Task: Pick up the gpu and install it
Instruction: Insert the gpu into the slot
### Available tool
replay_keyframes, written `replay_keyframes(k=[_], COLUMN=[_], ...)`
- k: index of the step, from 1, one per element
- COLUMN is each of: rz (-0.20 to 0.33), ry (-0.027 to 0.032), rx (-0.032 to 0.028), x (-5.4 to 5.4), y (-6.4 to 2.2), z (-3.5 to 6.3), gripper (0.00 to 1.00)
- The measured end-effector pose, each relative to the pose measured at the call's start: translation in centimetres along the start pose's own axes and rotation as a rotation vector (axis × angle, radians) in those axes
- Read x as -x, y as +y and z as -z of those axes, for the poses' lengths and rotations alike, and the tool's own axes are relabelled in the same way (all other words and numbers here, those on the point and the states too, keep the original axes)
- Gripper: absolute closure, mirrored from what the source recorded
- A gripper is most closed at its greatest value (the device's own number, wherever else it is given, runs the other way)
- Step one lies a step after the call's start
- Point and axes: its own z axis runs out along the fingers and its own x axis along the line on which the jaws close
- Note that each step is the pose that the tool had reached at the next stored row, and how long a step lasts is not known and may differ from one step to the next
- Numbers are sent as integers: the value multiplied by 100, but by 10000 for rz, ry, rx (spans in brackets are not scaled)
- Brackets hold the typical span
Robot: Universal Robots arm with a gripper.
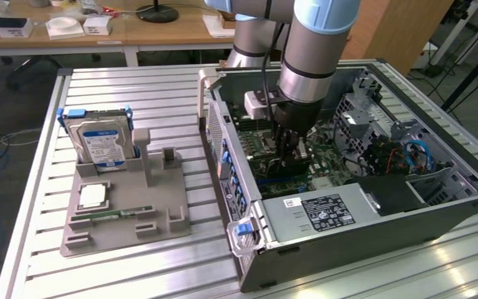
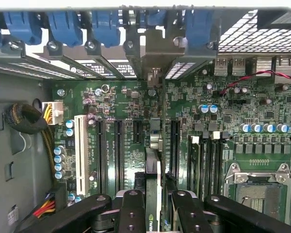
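The desk (image 1: 122,274) carries an open computer case (image 1: 438,212) along its edge at the exterior view's right, with a grey holder (image 1: 122,218) beside it bearing a hard drive (image 1: 98,140). The arm (image 1: 313,50) reaches down into the case over the motherboard (image 2: 126,107). The end effector (image 2: 154,204) is closed on the gpu (image 2: 155,160), held edge-on directly beneath it. The card's long axis runs toward the rear slot brackets (image 2: 155,53), parallel to the expansion slots (image 2: 119,145), and it sits between two of them, seemingly just above the board.
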Motion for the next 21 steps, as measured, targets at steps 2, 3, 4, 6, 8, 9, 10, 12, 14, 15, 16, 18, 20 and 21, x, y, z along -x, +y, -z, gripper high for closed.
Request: replay_keyframes(k=[2,3,4,6,8,9,10,12,14,15,16,18,20,21], rz=[1,1,-1,0,3,2,1,-1,-6,-11,-10,-1,-1,-1], ry=[3,3,-7,1,14,5,1,-3,-29,-53,-38,-7,-1,-1], rx=[1,1,-4,-3,1,-2,-3,-1,-1,-17,-17,-3,-1,-1], x=[1,1,2,1,0,0,1,2,5,8,7,3,2,1], y=[0,0,0,1,5,5,6,7,9,9,8,6,6,5], z=[-16,-20,-31,-54,-74,-80,-82,-83,-91,-101,-97,-84,-64,-31], gripper=[74,74,74,74,74,74,74,74,74,73,73,62,55,55])
